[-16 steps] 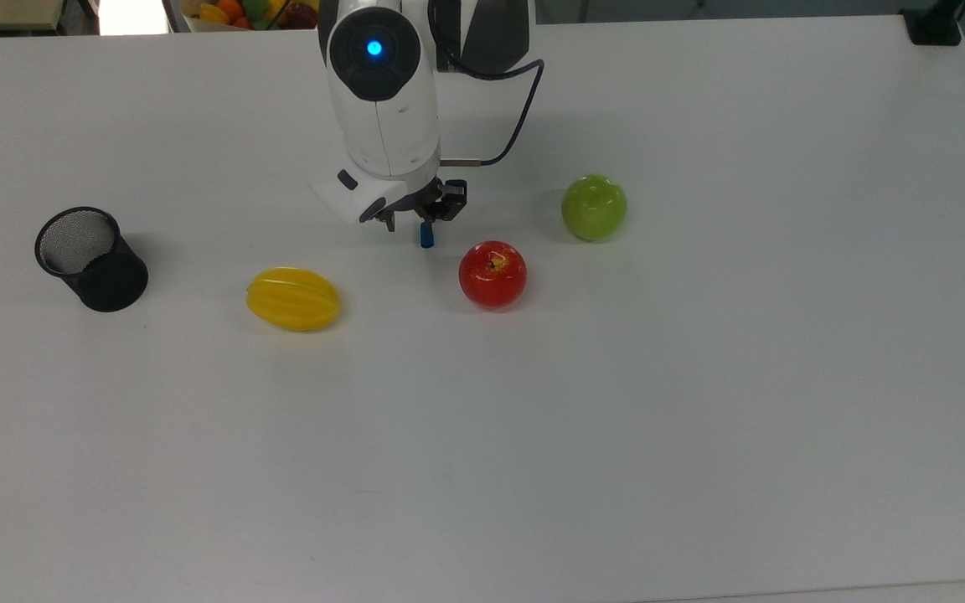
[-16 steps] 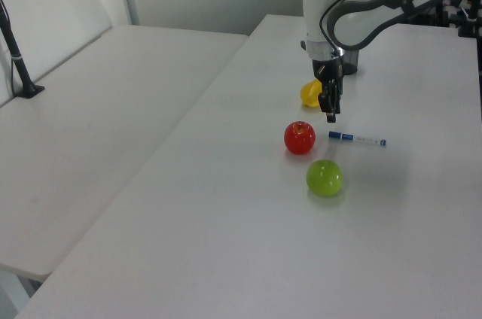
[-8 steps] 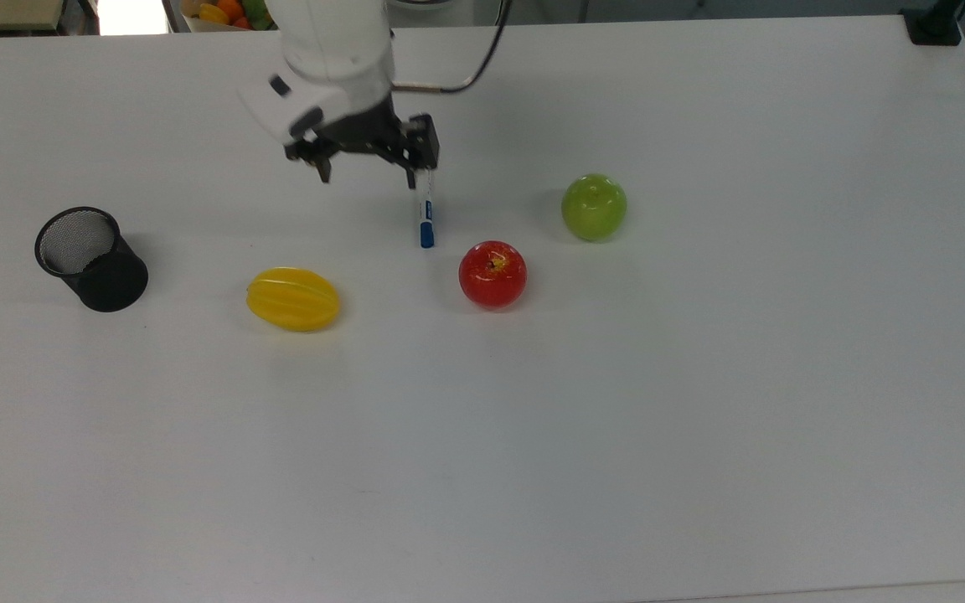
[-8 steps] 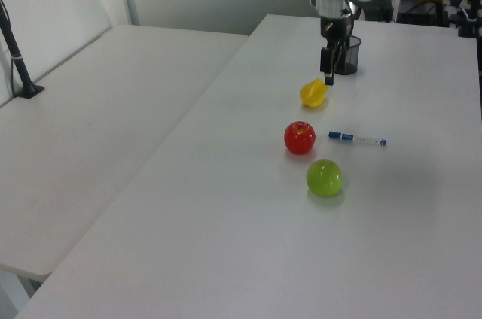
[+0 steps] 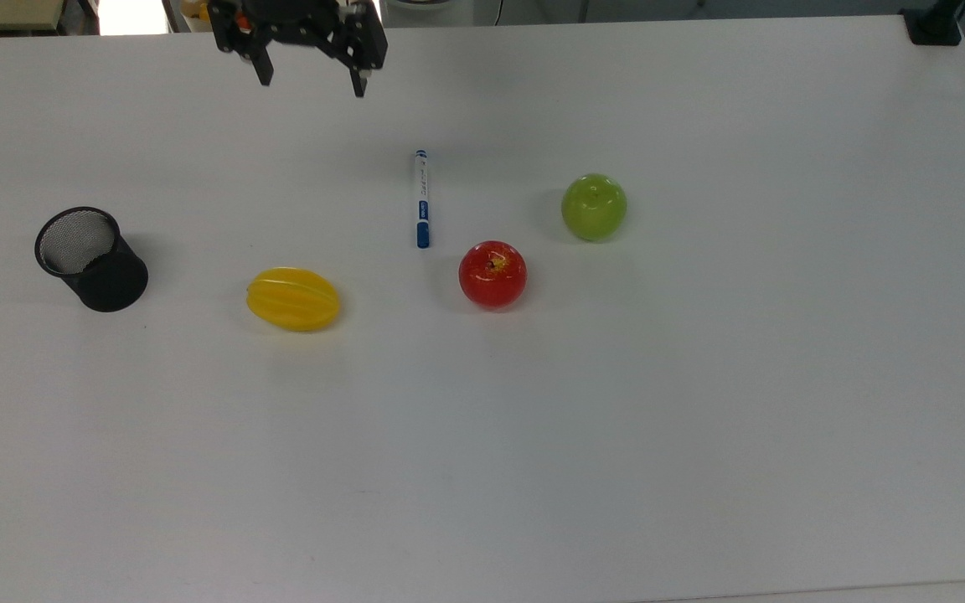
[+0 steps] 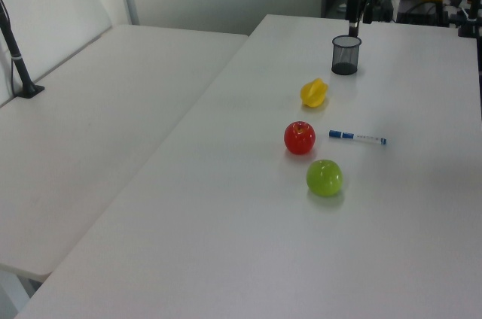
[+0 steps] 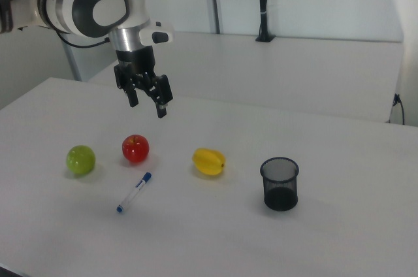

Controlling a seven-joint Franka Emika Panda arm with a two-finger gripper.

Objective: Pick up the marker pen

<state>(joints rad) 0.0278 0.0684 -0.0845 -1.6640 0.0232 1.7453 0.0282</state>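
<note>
My gripper (image 5: 312, 85) was up off the table (image 5: 700, 419), fingers spread wide apart, nothing between them. In the top view it sat near the table's far edge, above and to the top view's left of the marker pen (image 5: 421, 199). In the right view the gripper (image 7: 145, 105) hung in the air above the fruit row, well apart from the pen.

Marker pen lay flat on the table, untouched. In the top view it ran roughly vertical: blue cap at the lower end, near the red apple (image 5: 492, 274), small blue tip at the upper end. The cap end was just beside the red apple but not touching it. In the right view the marker pen (image 7: 134, 192) lay in front of the red apple (image 7: 135, 148), slanted, cap end toward the apple. In the left view the marker pen (image 6: 357, 138) sat to the left view's right of the red apple (image 6: 300, 138).

Other items, all standing clear of each other: green apple (image 5: 594, 207) to the top view's right of the pen, yellow starfruit (image 5: 293, 298) to the top view's left of the red apple, black mesh cup (image 5: 90, 259) upright at the top view's far left. In the left view my gripper (image 6: 354, 16) was above and nearer the camera than the mesh cup (image 6: 346, 55).
</note>
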